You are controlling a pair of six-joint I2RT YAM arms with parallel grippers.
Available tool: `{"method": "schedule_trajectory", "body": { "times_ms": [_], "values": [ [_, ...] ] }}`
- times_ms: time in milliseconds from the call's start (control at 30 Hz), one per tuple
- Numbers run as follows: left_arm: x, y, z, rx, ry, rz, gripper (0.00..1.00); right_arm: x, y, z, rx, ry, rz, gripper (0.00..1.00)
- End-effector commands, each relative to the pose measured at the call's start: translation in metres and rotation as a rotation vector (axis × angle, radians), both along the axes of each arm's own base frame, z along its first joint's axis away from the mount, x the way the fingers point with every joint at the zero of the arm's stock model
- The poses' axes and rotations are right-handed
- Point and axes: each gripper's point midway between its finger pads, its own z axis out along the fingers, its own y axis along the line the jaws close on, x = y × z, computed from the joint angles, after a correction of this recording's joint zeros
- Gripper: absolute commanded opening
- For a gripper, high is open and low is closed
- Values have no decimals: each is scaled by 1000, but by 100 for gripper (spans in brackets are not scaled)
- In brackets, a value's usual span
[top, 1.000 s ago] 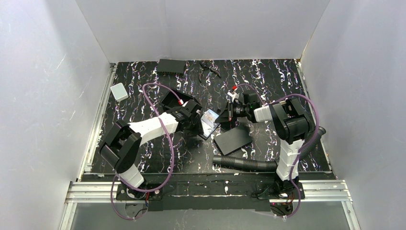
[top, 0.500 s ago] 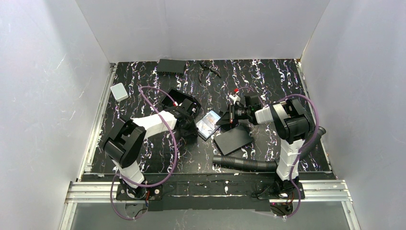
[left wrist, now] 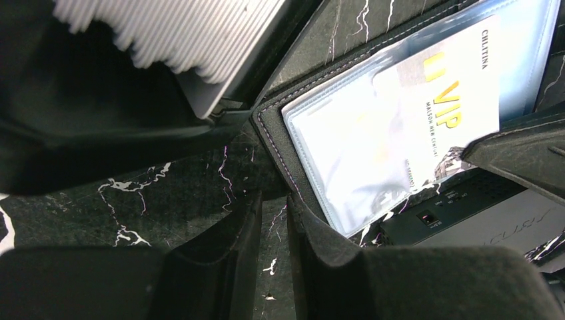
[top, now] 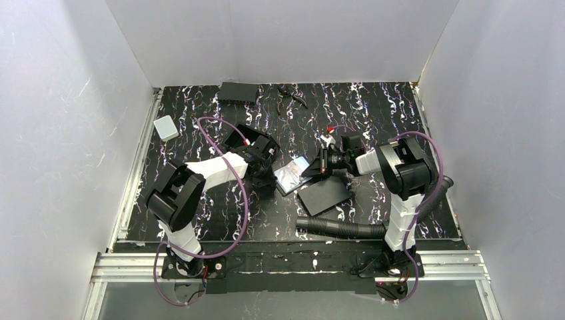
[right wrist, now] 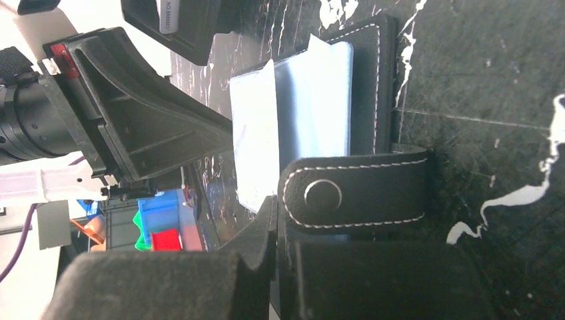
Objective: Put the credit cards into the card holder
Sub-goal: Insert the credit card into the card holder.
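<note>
The black card holder (top: 301, 181) lies open at the table's middle. A white credit card (top: 291, 173) shows inside it. In the left wrist view this credit card (left wrist: 400, 120) carries yellow "VIP" print and sits under a clear sleeve, framed by the card holder's stitched edge (left wrist: 273, 127). My right gripper (top: 310, 169) is shut on the holder's right cover, beside the snap strap (right wrist: 360, 193), with the credit card (right wrist: 320, 93) beyond it. My left gripper (top: 268, 175) sits just left of the holder. Its fingers (left wrist: 233, 233) stand a narrow gap apart with only table between them.
A matte black flat device (top: 324, 193) lies just right of the holder. A black ribbed hose (top: 340, 228) runs along the front. A small white box (top: 165, 127) sits far left. At the back edge are a black box (top: 238, 91) and a dark tangle (top: 293, 95).
My left gripper has narrowed its jaws and drawn back leftward off the card. The holder, with the card in it, now lies a little flatter. The right gripper keeps its hold.
</note>
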Motion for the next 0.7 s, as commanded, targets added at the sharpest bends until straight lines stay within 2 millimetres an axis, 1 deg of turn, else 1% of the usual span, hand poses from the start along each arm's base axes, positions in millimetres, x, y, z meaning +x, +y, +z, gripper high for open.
{"method": "schedule_trajectory", "body": {
  "times_ms": [0, 167, 300, 367, 500, 600, 667],
  "values": [
    [-1, 11, -20, 62, 22, 0, 20, -8, 2, 6, 27, 18, 13, 1],
    [1, 3, -17, 27, 16, -11, 20, -8, 7, 8, 53, 35, -25, 1],
    [1, -3, -15, 9, 15, -23, 20, -6, 16, 20, 127, 18, -82, 1],
    [1, -3, -15, 10, 13, -25, 20, -7, 20, 21, 151, 21, -79, 1],
    [2, -4, -14, 9, 7, -35, 20, -13, 20, 14, 150, 37, -87, 1],
    [2, -1, -15, 23, 5, -45, 20, -9, 15, 13, 135, 7, -119, 1],
    [1, -1, -16, 25, 7, -49, 20, -5, 15, 8, 109, 2, -114, 1]
  ]
}}
